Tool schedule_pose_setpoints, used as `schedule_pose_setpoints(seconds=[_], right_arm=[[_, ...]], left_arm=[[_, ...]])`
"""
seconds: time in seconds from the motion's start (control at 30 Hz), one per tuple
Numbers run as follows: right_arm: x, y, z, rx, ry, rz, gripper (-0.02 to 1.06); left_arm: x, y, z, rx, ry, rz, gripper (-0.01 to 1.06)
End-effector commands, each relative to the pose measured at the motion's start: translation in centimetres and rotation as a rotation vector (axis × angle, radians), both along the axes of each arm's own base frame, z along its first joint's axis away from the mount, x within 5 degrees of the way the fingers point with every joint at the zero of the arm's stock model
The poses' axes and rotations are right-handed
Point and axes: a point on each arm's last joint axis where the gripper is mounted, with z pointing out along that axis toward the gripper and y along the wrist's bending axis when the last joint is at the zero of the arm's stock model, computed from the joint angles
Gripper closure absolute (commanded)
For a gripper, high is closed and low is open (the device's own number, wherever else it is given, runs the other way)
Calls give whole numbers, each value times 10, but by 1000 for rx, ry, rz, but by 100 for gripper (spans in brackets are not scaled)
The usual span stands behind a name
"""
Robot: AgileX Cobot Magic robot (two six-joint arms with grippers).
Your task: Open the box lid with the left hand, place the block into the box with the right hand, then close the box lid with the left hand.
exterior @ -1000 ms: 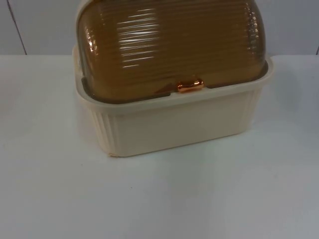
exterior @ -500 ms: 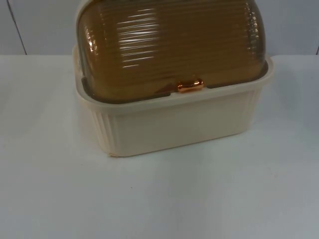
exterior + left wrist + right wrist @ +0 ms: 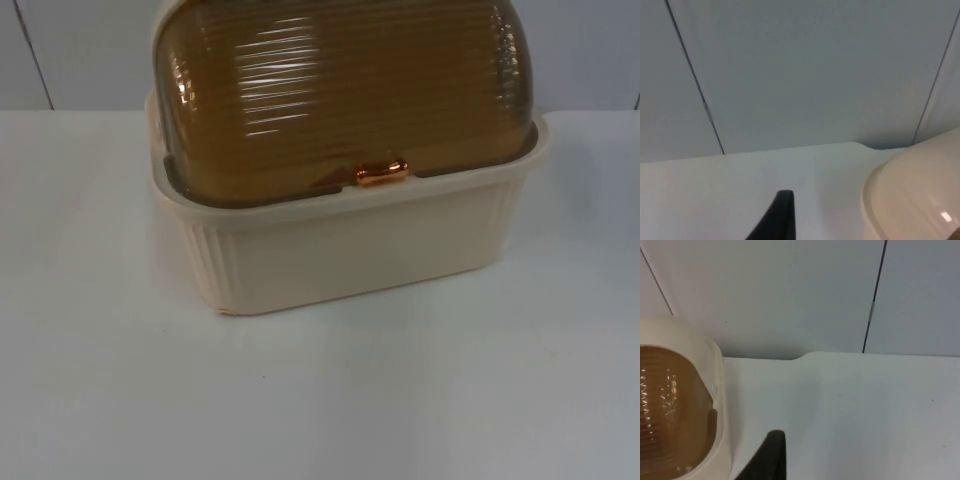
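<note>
A cream ribbed plastic box (image 3: 350, 250) sits far-centre on the white worktop (image 3: 320, 400), its brown translucent ribbed domed lid (image 3: 340, 90) shut, copper latch (image 3: 382, 172) facing near. The left gripper (image 3: 782, 215) hangs left of the box, the right gripper (image 3: 771, 455) right; whether either is released or clenched cannot be told.

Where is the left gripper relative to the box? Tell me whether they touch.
Apart. In the left wrist view, the left gripper's fingertip stands beside the cream box, with bare white table between them.
</note>
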Motion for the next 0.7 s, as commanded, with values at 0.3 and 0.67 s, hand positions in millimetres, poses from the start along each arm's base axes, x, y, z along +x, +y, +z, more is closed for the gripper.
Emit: schedule_pose_setpoints(seconds=[0.3,0.67], right_arm=[[-5,0,-11,-45,67,26,-1],[-57,26,-79,-54,-82,85,-1]], left_arm=[[-6,-1,-6,-12,91,2,4],[-29,3,-1,21,170,3,4]])
